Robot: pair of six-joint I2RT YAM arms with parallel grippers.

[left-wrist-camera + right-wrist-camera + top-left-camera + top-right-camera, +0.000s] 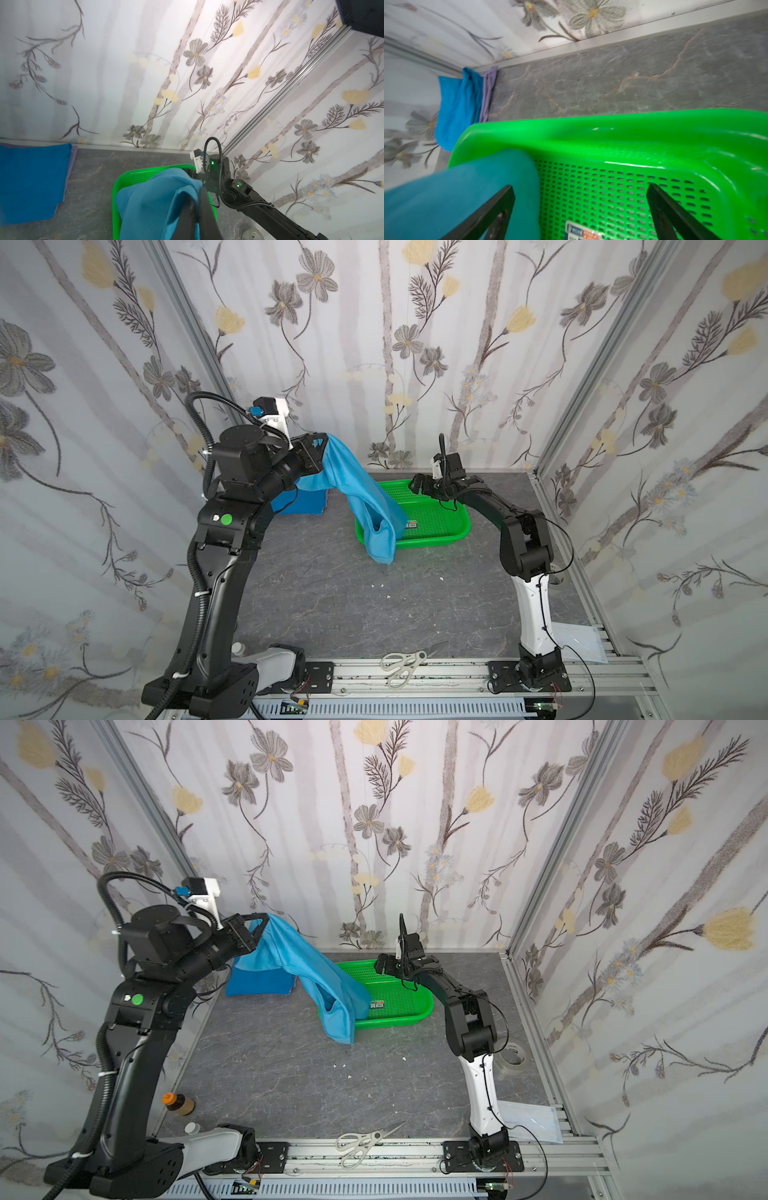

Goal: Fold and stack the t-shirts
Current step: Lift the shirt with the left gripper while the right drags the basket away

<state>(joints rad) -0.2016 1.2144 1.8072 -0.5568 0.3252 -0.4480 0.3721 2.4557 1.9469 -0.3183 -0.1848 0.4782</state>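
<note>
We've got a green basket (pixel 432 540) at the back of the grey table (pixel 332 605), with a sticker (pixel 411 525) on its floor. White scissors (pixel 415 657) lie on the front rail. There's a tape roll (pixel 512 1058) by the right edge, an orange-capped bottle (pixel 179 1103) on the left, and a clear bag (pixel 530 1121) front right.

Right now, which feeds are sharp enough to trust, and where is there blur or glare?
Both top views: sharp, evenly lit. Left wrist view: wall washed out bright, light blue t-shirt soft up close. Right wrist view: soft and smeared, glare streaks on the green basket rim.
</note>
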